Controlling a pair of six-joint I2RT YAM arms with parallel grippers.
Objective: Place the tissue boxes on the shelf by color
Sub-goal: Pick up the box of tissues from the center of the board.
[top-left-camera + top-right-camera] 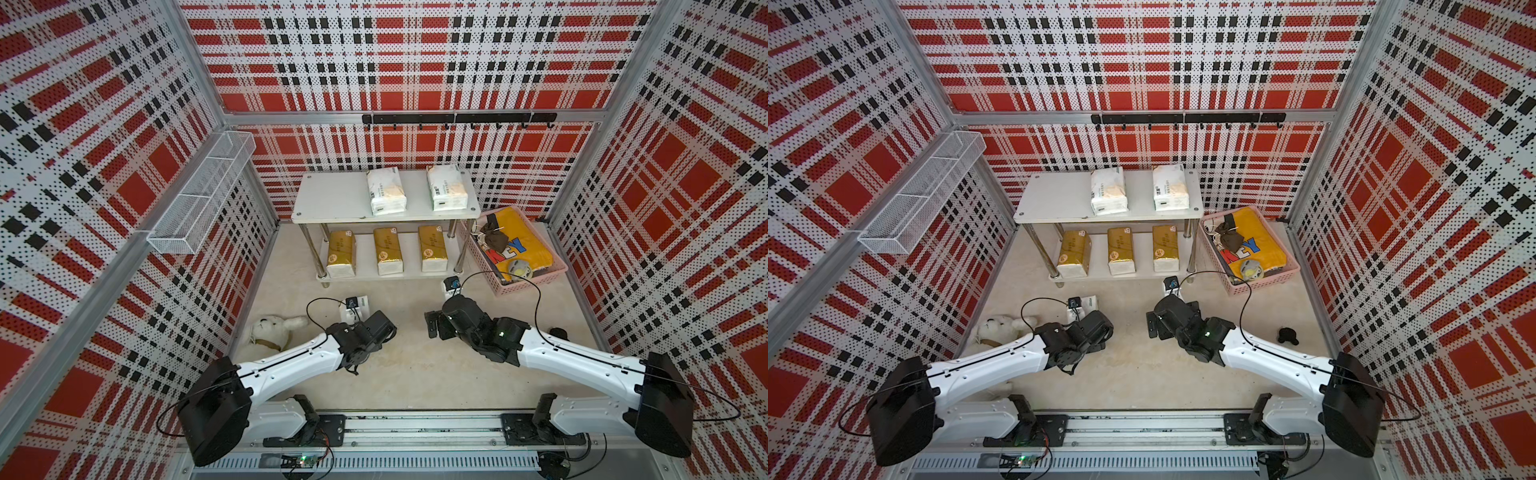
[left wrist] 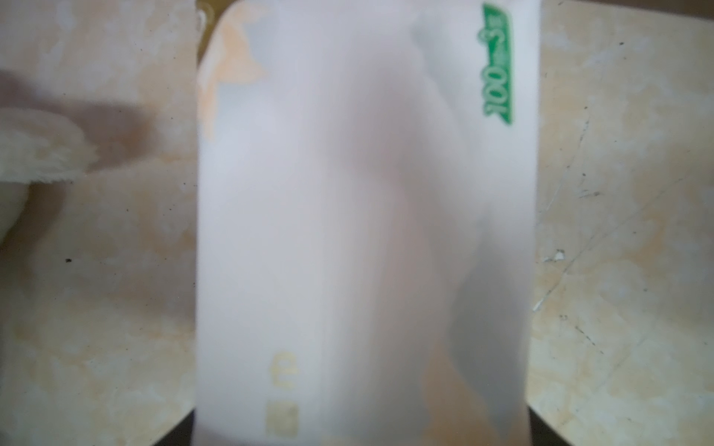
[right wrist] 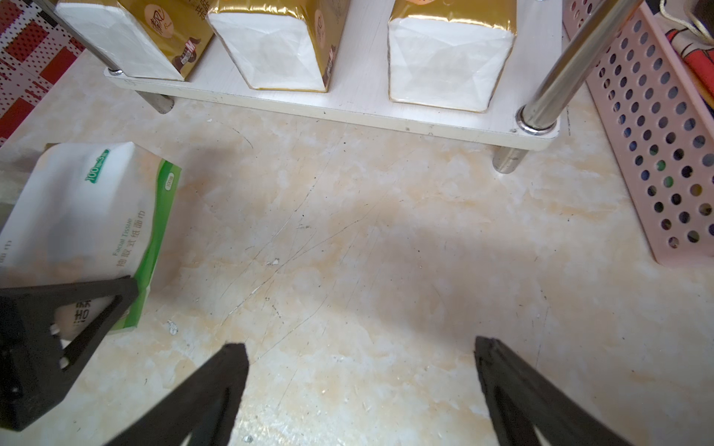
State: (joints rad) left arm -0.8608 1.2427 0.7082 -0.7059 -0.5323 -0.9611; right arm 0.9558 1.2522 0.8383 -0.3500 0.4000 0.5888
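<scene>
One white pack [image 2: 363, 231] shows green lettering [image 2: 498, 63] only wrist-side.

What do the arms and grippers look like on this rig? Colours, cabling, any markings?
Left arm and right arm: white shell links, black joint housings, black wrists. Thin black cable loops off each wrist. Small green light on the right arm. Right gripper: black wedge fingers; a left finger is an open triangular frame.
</scene>
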